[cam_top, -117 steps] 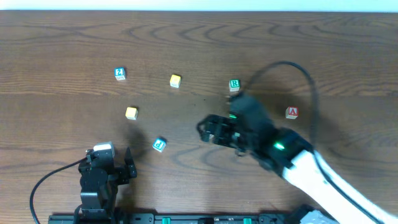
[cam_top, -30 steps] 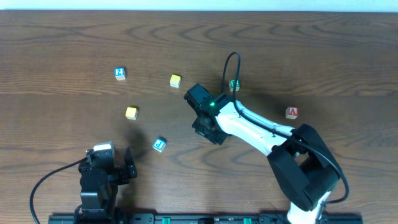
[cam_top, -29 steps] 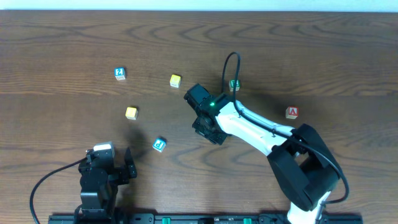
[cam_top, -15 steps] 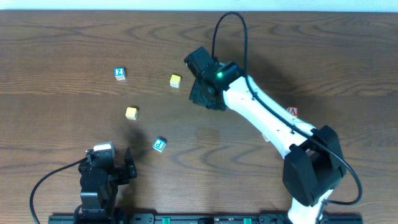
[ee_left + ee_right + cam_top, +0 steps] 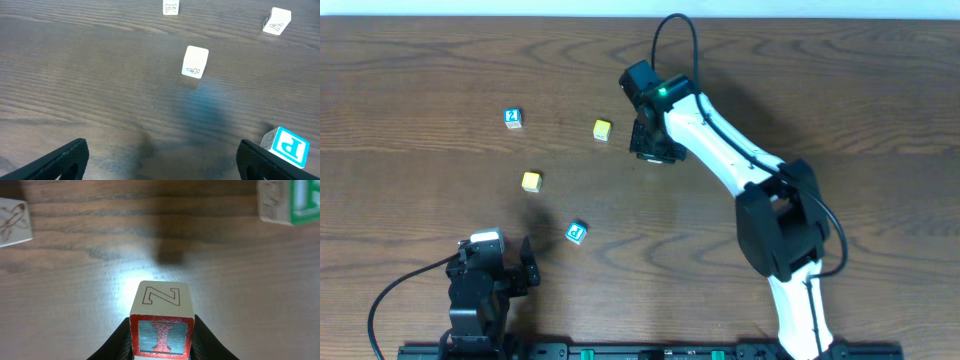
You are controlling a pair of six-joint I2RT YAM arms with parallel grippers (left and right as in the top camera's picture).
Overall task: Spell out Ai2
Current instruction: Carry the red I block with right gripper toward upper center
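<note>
Red I block [image 5: 161, 330]: clamped in right jaws, over desk [image 5: 75, 290] near green block [image 5: 292, 200].
Left jaws: apart, idle.
Risk: shallow grip might let block twist on release, I face askew.

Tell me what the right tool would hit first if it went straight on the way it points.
Most likely bare table, struck by the I block the right tool holds. The pale block at left and green block at right lie off that line, though depth is unclear.
</note>
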